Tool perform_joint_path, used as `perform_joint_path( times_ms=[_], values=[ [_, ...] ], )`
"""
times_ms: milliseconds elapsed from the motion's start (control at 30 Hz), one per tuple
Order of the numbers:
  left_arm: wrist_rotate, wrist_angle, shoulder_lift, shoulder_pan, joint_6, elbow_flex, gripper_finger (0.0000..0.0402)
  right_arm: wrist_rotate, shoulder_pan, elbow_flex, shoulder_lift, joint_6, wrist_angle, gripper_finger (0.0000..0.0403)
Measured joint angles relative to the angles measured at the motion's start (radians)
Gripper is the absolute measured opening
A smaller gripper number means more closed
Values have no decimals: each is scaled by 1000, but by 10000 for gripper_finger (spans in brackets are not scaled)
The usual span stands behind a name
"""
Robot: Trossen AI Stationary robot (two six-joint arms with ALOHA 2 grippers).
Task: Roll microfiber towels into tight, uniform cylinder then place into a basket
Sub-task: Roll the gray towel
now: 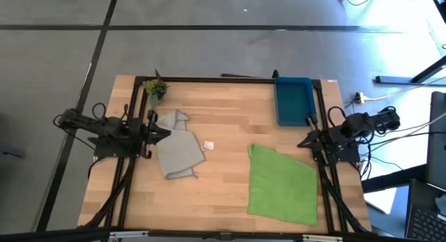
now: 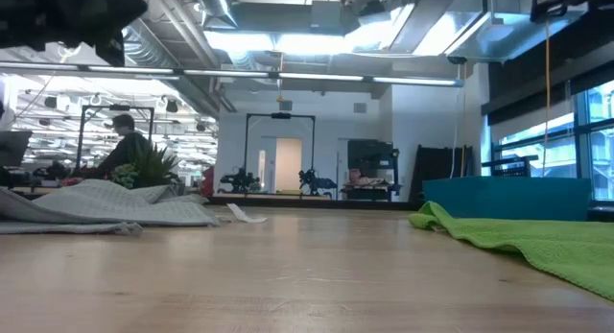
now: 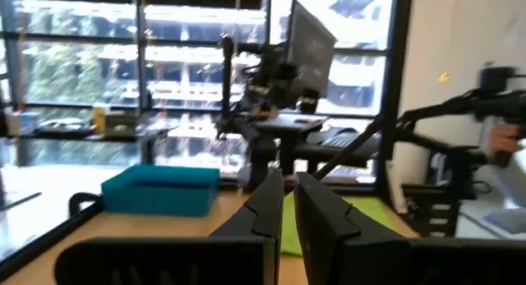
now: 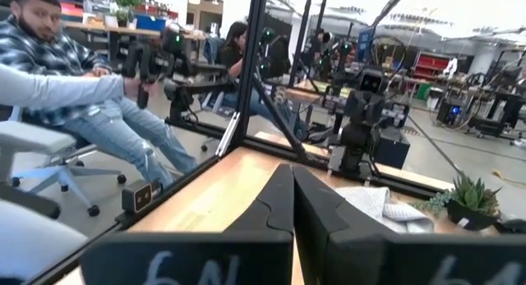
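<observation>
The light grey towel point(image 1: 179, 148) lies crumpled and partly folded on the table's left half; it also shows in the low view point(image 2: 106, 204). Its small white tag point(image 1: 208, 145) lies beside it. The bright green towel point(image 1: 284, 185) lies spread flat on the right half, near the front edge. The blue basket point(image 1: 293, 100) stands at the far right. My left gripper point(image 1: 166, 133) is shut and empty at the left edge, just left of the grey towel. My right gripper point(image 1: 302, 143) is shut and empty at the right edge, above the green towel's far right corner.
A small potted plant sprig point(image 1: 155, 90) stands at the far left corner. A black frame point(image 1: 209, 79) borders the table. Bare wood lies between the two towels. People sit beyond the table in the right wrist view point(image 4: 74, 96).
</observation>
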Motion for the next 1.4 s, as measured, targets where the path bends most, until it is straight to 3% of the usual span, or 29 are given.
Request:
perform_joint_path(
  times_ms=[167, 300, 467, 700, 867, 1133, 1333, 1400],
  values=[
    [-13, -120, 113, 0, -1, 117, 25, 14, 0, 6, 54, 0, 5, 0],
    [-12, -229, 258, 0, -1, 238, 25, 123, 0, 46, 142, 0, 3, 0],
    [-12, -360, 461, 0, -9, 400, 25, 158, 0, 142, 326, 3, -70, 0],
    [-10, -621, 663, -1, -146, 592, 25, 197, -15, 269, 636, 36, -181, 0],
    [-10, -698, 701, -1, -234, 652, 25, 245, -47, 342, 852, 3, -145, 14],
    [16, -708, 686, -4, -237, 656, 25, 255, -103, 496, 1126, -55, -127, 82],
    [16, -708, 680, -4, -237, 656, 25, 249, -130, 618, 1279, -52, -144, 132],
    [16, -698, 679, -4, -237, 656, 25, 193, -144, 641, 1307, -52, -147, 140]
  ],
)
